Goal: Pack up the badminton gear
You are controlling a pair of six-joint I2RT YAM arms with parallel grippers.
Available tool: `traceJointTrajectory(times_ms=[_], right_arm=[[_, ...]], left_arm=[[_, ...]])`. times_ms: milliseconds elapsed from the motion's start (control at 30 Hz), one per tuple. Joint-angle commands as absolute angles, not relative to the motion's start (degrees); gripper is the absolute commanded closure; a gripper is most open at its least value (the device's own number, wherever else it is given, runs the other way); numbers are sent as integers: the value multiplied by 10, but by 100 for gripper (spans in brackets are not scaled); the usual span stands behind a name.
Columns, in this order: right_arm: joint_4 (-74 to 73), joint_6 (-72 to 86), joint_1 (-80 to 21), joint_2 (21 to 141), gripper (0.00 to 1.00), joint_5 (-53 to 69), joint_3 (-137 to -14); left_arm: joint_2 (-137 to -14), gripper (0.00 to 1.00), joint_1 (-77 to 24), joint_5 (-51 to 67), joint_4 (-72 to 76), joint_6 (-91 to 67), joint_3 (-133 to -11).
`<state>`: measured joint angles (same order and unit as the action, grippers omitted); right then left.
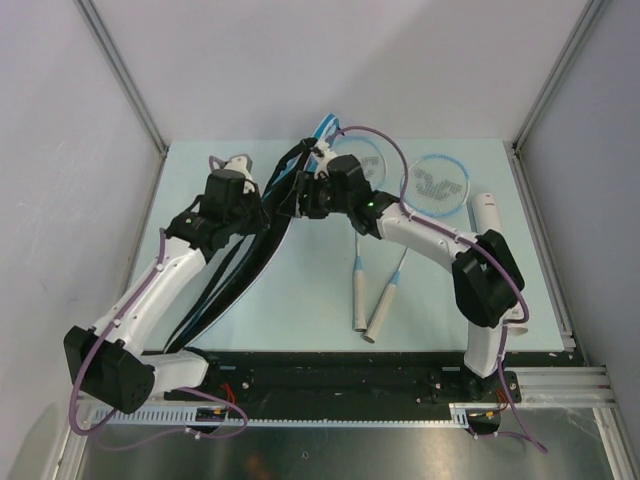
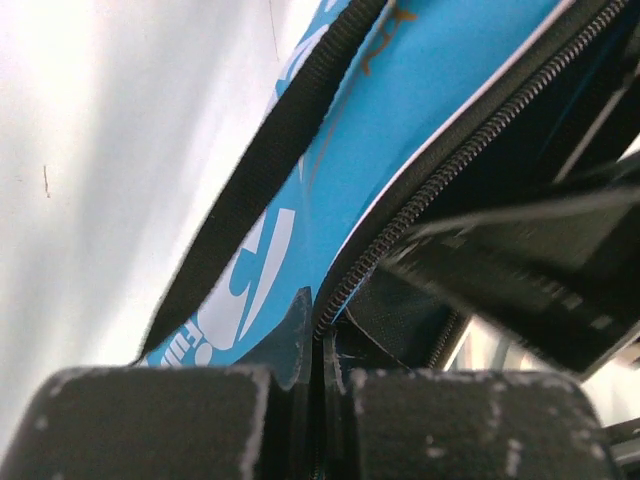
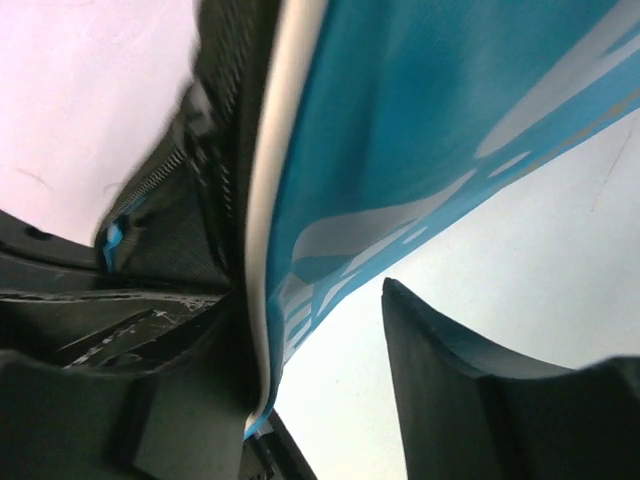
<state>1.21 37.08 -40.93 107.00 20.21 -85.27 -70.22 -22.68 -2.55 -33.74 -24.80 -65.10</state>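
The blue racket bag (image 1: 255,245) with its black strap stands on edge between my arms, from the near left up to the far middle. My left gripper (image 1: 262,202) is shut on its zipper edge (image 2: 345,275), as the left wrist view (image 2: 320,345) shows. My right gripper (image 1: 296,190) is open; the bag's blue flap (image 3: 400,150) lies against one finger, and the other finger (image 3: 420,340) stands apart. Two light-blue rackets (image 1: 358,165) (image 1: 437,183) lie on the table with their white handles toward me. A white tube (image 1: 487,210) lies at the right. No shuttlecocks are in view.
The pale table (image 1: 300,300) is bounded by grey walls and metal posts at the left and right. The racket handles (image 1: 358,300) lie in front of the right arm's forearm. A black rail runs along the near edge.
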Motion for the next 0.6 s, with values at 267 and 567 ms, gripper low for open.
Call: traceJointTrajectory(times_ms=[267,567], right_arm=[[-74,363,-488,1077,53,72,-874],[-47,186,-412,1087,100,247,-878]], left_arm=[[-713,100,-222,-121,-317,-339,-742],[-738,98,-213,-95,-311,-292,-690]])
